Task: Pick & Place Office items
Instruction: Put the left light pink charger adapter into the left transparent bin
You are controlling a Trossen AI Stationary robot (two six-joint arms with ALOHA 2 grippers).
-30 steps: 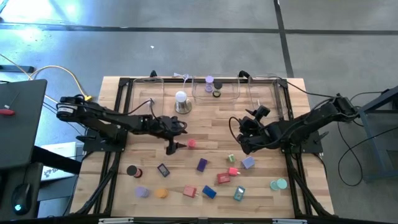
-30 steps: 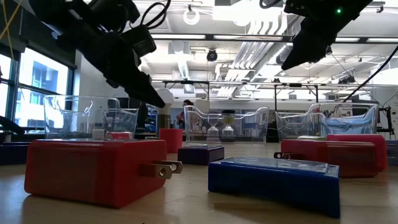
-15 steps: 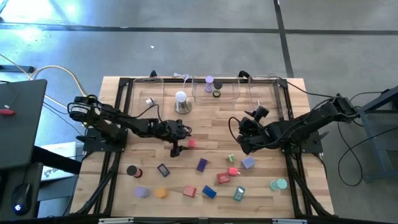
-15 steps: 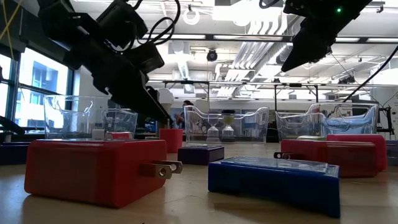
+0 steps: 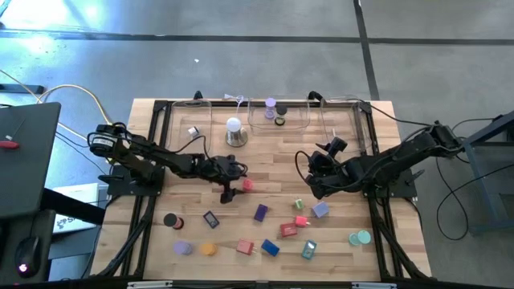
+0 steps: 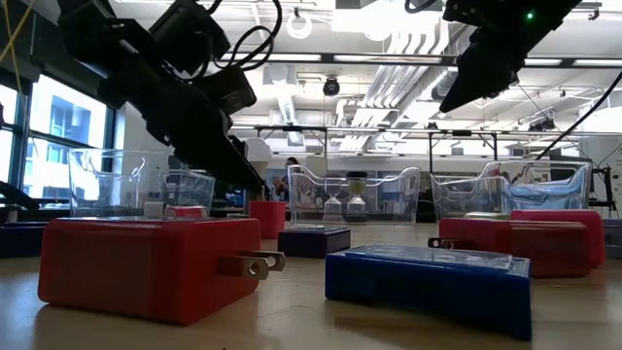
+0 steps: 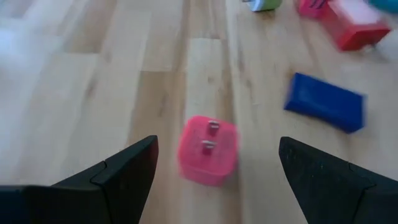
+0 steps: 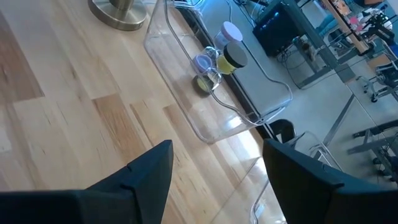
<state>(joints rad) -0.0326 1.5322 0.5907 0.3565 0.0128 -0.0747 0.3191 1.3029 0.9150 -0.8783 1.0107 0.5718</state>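
Note:
The office items lie scattered over the near half of the wooden table. A pink block (image 7: 207, 149) with two metal prongs on top lies flat near the table's middle (image 5: 247, 185). My left gripper (image 7: 217, 146) hangs low and open just left of it (image 5: 230, 190), one finger on either side of the block's line and short of touching. My right gripper (image 5: 310, 171) hangs open, high over the table's right-middle (image 8: 216, 149), with nothing between its fingers. In the low view it shows at the top right (image 6: 483, 73).
Three clear trays (image 5: 279, 115) line the far edge; the middle one holds a lilac-capped sand timer and a black-capped sand timer. A white dome on a metal base (image 5: 234, 131) stands before them. Red (image 6: 146, 267), blue (image 6: 428, 287) and purple (image 5: 261, 212) blocks lie nearer.
My left gripper has come down and a little toward the table's right, closer to the pink block, then held still. Its fingers have stayed open. The pink block and my right gripper have not moved.

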